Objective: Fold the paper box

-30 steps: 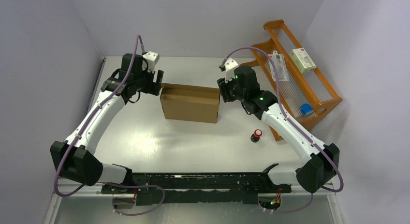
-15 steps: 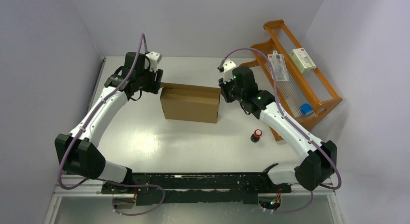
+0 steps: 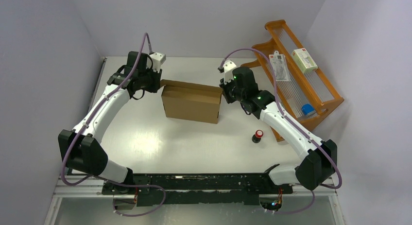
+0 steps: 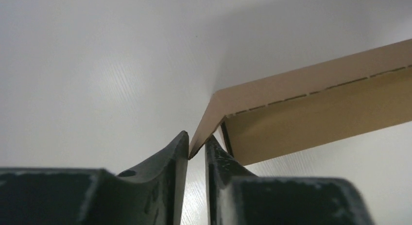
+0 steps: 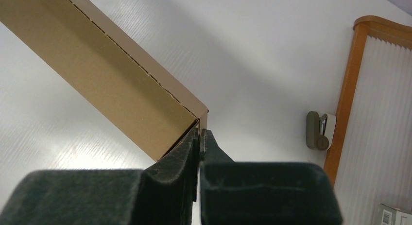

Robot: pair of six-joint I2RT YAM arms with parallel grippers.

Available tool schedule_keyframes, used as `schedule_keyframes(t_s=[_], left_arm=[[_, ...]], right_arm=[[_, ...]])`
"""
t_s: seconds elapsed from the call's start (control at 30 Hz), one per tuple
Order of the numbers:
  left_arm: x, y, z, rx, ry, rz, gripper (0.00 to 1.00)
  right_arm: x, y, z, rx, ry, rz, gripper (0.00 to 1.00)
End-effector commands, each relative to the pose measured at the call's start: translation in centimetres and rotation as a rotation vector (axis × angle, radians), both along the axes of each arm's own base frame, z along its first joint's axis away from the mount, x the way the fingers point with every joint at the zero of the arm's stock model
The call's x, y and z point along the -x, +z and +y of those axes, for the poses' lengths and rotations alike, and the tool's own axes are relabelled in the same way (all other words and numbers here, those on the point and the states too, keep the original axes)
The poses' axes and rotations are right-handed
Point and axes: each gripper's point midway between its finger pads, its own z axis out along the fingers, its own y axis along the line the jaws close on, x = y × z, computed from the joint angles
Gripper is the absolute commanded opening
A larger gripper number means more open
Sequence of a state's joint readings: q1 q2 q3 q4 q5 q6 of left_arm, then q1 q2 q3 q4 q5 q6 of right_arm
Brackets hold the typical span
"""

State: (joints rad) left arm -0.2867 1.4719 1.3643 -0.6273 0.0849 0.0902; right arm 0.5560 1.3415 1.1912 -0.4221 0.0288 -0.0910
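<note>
1. The paper box (image 3: 191, 104) stood upright between the two arms
2. The left gripper (image 4: 197, 149) pinched its far-left corner flap, and the right gripper (image 5: 200, 137) was clamped on the far-right corner
3. Both pinches should travel evenly, I judge, so the cardboard creases along its scores without tearing
4. Since a second earlier, the left corner had swung slightly farther back

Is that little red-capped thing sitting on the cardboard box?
No, the red-capped thing stands on the table, well apart from the cardboard box.

Plain brown paper box (image 3: 190, 106); orange rack (image 3: 276, 25); black fingers (image 4: 170, 179); white table (image 3: 184, 142).
</note>
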Motion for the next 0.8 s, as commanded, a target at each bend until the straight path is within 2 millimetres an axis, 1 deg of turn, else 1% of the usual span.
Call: schedule_keyframes(t_s=[0.0,0.1,0.17,0.2,0.27,0.4,0.5,0.57,0.7,0.77], left_arm=[[0.1,2.0,-1.2,0.061,-0.078,-0.043,0.19],[0.6,2.2,-1.7,0.079,-0.106,-0.05,0.14],[0.9,2.2,-1.9,0.088,-0.125,-0.052,0.14],[1.1,2.1,-1.9,0.088,-0.128,-0.053,0.15],[1.2,2.0,-1.5,0.072,-0.117,-0.067,0.22],[0.6,2.5,-0.2,0.01,-0.081,-0.112,0.28],[0.1,3.2,0.6,-0.034,-0.072,-0.136,0.29],[0.0,3.3,0.7,-0.039,-0.089,-0.147,0.3],[0.5,2.4,0.4,-0.039,-0.132,-0.127,0.31],[0.6,2.2,0.4,-0.045,-0.139,-0.128,0.3]], right_arm=[[-0.3,0.7,0.3,-0.019,0.013,-0.008,0.02],[-0.2,0.7,0.3,-0.02,0.013,-0.008,0.0],[-0.2,0.7,0.3,-0.022,0.012,-0.009,0.0],[-0.2,0.7,0.3,-0.023,0.013,-0.01,0.0],[-0.2,0.7,0.2,-0.021,0.013,-0.011,0.0],[-0.2,0.6,0.2,-0.017,0.015,-0.01,0.0],[-0.3,0.7,0.3,-0.016,0.017,-0.013,0.0],[-0.1,0.8,0.7,-0.03,0.039,-0.01,0.0],[-0.1,1.0,0.7,-0.034,0.044,-0.018,0.0],[-0.1,1.0,0.8,-0.037,0.047,-0.018,0.0]])
